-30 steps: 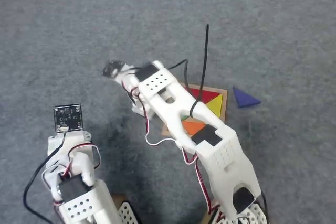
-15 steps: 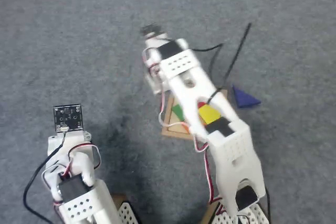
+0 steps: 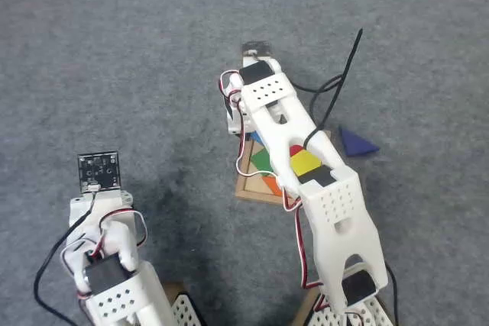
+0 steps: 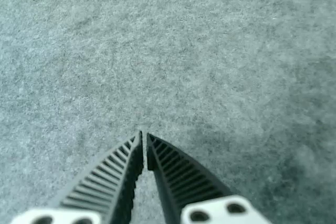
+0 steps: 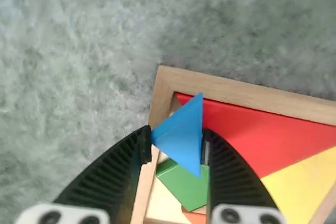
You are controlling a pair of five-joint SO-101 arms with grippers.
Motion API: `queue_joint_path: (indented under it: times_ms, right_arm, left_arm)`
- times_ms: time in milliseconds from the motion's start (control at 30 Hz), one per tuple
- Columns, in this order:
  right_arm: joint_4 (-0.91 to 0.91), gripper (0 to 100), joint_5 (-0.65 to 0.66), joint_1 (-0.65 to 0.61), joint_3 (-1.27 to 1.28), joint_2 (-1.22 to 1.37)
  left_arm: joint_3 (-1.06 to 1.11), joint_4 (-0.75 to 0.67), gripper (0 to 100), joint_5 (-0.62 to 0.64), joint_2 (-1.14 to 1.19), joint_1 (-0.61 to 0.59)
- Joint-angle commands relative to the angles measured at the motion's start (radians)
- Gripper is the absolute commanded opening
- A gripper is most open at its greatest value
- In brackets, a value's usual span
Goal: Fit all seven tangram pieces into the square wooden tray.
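Now the right arm (image 3: pixel 267 97) lies stretched out across the tray (image 3: pixel 250 192), and the right jaws are clamped on a light blue triangle (image 5: pixel 181 137), one toothed face pressed to each side of it. That triangle stands over a corner of the tray, just inside the wooden rim, overlapping the tip of the red piece (image 5: pixel 262 135); whether it touches the pieces below, I cannot tell. Right beneath it sits the green piece (image 5: pixel 181 184), with bare tray floor beside that. The yellow piece (image 5: pixel 304 182) lies flat against a short edge of the red one, and a sliver of the orange piece (image 3: pixel 272 184) peeks out next to the green. Out on the grey counter (image 4: pixel 210 51), a dark blue triangle (image 3: pixel 355 143) lies flat just beyond the tray's right side, apart from it. Over on the other side, the left arm (image 3: pixel 107 265) sits low and well away from the tray. The left jaws are closed, tips all but meeting, gripping nothing, pointed down at bare counter.
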Motion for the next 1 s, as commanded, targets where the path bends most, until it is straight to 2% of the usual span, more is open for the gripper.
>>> queue_joint_path:
  times_ms: [0,233,467,767,967]
  right_arm:
    - [0.025,12.2,-0.023,-0.015,-0.048,-0.004]
    - [0.061,25.8,-0.018,-0.036,-0.048,-0.005]
    - [0.065,25.6,-0.018,-0.036,-0.061,-0.007]
    - [0.245,25.6,-0.025,-0.047,-0.313,-0.002]
    - [0.239,23.5,-0.018,-0.042,-0.302,0.005]
  left_arm:
    - [-0.008,0.008,2,-0.014,-0.014,0.005]
    - [-0.008,0.008,2,-0.014,-0.014,0.005]
    - [-0.008,0.008,2,-0.014,-0.014,0.005]
    - [-0.008,0.008,2,-0.014,-0.014,0.005]
    - [-0.008,0.008,2,-0.014,-0.014,0.005]
